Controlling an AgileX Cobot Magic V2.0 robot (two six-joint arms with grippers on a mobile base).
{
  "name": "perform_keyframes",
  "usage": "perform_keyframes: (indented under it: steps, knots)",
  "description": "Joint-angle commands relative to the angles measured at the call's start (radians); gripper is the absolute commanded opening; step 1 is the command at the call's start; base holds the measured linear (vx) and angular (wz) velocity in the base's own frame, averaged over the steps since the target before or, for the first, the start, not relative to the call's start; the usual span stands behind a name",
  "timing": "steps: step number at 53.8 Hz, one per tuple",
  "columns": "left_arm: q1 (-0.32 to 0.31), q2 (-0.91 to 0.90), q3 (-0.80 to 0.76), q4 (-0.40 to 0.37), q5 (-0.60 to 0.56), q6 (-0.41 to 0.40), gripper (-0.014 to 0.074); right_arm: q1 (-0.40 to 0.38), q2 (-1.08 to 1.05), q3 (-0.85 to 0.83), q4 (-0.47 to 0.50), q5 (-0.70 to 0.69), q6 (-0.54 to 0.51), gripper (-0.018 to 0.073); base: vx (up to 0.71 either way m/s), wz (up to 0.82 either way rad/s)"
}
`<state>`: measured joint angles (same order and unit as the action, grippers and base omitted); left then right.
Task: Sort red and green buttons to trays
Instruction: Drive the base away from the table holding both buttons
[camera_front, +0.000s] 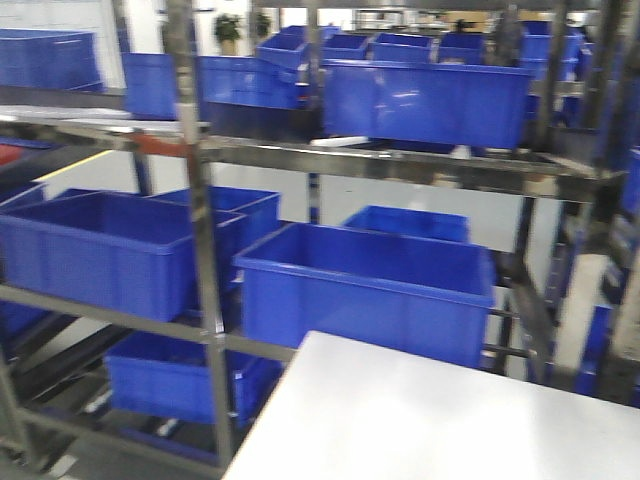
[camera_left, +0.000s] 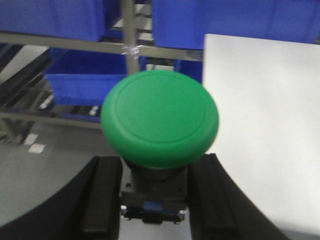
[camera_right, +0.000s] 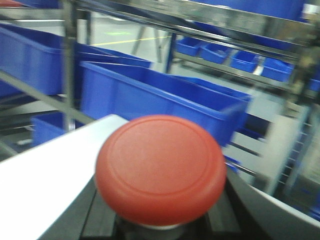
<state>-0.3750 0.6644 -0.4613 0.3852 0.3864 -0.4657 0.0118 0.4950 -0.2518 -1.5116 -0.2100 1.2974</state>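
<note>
My left gripper (camera_left: 156, 187) is shut on the green button (camera_left: 160, 117). Its round green cap faces the camera and its dark boxy body sits between the two black fingers (camera_left: 102, 195). My right gripper (camera_right: 160, 220) is shut on the red button (camera_right: 160, 167). Its round red cap fills the lower middle of the right wrist view, with the body mostly hidden under it. Neither gripper shows in the front view. The green and red trays are out of view.
A white tabletop (camera_front: 440, 420) reaches toward a metal rack (camera_front: 200, 250) holding several deep blue crates (camera_front: 370, 290) on its shelves. The table's corner shows in the left wrist view (camera_left: 260, 125) and in the right wrist view (camera_right: 45, 175).
</note>
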Motion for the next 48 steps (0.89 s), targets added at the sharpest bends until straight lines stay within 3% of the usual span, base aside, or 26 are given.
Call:
perform_keyframes:
  steps: [1, 48]
  knots:
    - [-0.009, -0.002, -0.033, 0.005, -0.073, -0.005, -0.0001, -0.002, 0.002, -0.031, 0.019, -0.008, 0.0, -0.0009, -0.13, 0.62]
    - [-0.009, -0.002, -0.033, 0.005, -0.073, -0.005, -0.0001, -0.002, 0.002, -0.031, 0.019, -0.005, 0.0, -0.0009, -0.15, 0.6]
